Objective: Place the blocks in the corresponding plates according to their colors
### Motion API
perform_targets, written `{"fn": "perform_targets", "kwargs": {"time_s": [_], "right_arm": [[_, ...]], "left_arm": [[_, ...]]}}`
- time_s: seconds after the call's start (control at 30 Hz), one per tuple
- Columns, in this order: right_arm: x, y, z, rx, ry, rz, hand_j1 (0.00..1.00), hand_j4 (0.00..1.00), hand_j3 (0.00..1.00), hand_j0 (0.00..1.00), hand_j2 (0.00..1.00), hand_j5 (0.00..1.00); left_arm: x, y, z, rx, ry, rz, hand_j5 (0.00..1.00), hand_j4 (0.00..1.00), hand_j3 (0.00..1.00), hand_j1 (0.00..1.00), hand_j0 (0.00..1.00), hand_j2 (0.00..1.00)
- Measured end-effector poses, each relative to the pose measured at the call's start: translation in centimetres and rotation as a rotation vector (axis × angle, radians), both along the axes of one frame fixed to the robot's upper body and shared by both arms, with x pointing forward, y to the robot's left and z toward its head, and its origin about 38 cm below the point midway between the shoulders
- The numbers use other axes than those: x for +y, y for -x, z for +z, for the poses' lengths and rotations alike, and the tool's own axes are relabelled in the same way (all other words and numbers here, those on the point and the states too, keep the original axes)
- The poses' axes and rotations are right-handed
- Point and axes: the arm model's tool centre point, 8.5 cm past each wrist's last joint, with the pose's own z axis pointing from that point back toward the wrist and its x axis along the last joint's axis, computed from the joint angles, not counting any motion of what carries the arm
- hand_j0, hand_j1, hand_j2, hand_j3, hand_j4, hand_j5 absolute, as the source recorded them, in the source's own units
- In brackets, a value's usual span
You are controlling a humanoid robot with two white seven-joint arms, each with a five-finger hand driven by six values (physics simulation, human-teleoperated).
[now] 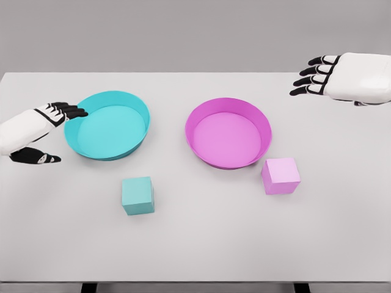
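The tabletop (pixel 195 244) is plain pale grey. The left plate (pixel 91 146) is cyan; the right plate (pixel 259 125) is magenta, paler inside. The near-left block (pixel 137 195) is teal, the near-right block (pixel 281 176) light pink. The left hand (pixel 43 128) and right hand (pixel 342 76) are white with black fingers (pixel 70 111).

From my feed the table (pixel 195 244) looks matt and smooth, both plates, cyan plate (pixel 135 105) and pink plate (pixel 259 122), read as smooth, perhaps plastic, and the two blocks, cyan block (pixel 138 195) and pink block (pixel 281 176), look matt.
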Motion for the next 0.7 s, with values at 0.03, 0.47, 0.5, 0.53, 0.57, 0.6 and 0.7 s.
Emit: {"fn": "perform_targets", "kwargs": {"time_s": [0.03,0.47,0.5,0.53,0.57,0.6,0.7], "right_arm": [[0.0,0.0,0.0,0.000,-0.001,0.000,1.00,1.00,1.00,1.00,1.00,1.00],[1.1,0.2,0.6,0.028,-0.082,0.042,1.00,1.00,1.00,1.00,1.00,1.00],[1.8,0.1,0.2,0.037,-0.091,0.060,1.00,1.00,1.00,1.00,1.00,1.00],[2.5,0.0,-0.3,0.049,-0.100,0.077,1.00,1.00,1.00,1.00,1.00,1.00],[3.2,-0.1,-0.3,0.051,-0.102,0.093,1.00,1.00,1.00,1.00,1.00,1.00],[3.7,-0.2,-0.8,0.063,-0.100,0.106,1.00,1.00,1.00,1.00,1.00,1.00],[4.3,-0.1,-1.7,0.092,-0.091,0.122,1.00,1.00,1.00,1.00,1.00,1.00]], "left_arm": [[0.0,0.0,0.0,-0.001,-0.002,0.000,1.00,1.00,1.00,1.00,1.00,1.00],[-1.5,-0.6,3.8,-0.016,-0.181,-0.098,1.00,1.00,1.00,1.00,1.00,1.00],[-1.6,-0.6,4.6,-0.024,-0.210,-0.109,1.00,1.00,1.00,1.00,1.00,1.00],[-1.8,-0.7,5.6,-0.036,-0.244,-0.125,1.00,1.00,1.00,1.00,1.00,1.00],[-2.3,-1.1,7.2,-0.063,-0.280,-0.146,1.00,1.00,1.00,1.00,1.00,1.00],[-3.0,-1.2,7.3,-0.053,-0.303,-0.172,1.00,1.00,1.00,1.00,1.00,1.00],[-5.8,-2.3,9.3,-0.081,-0.353,-0.262,1.00,1.00,1.00,1.00,1.00,1.00]]}}
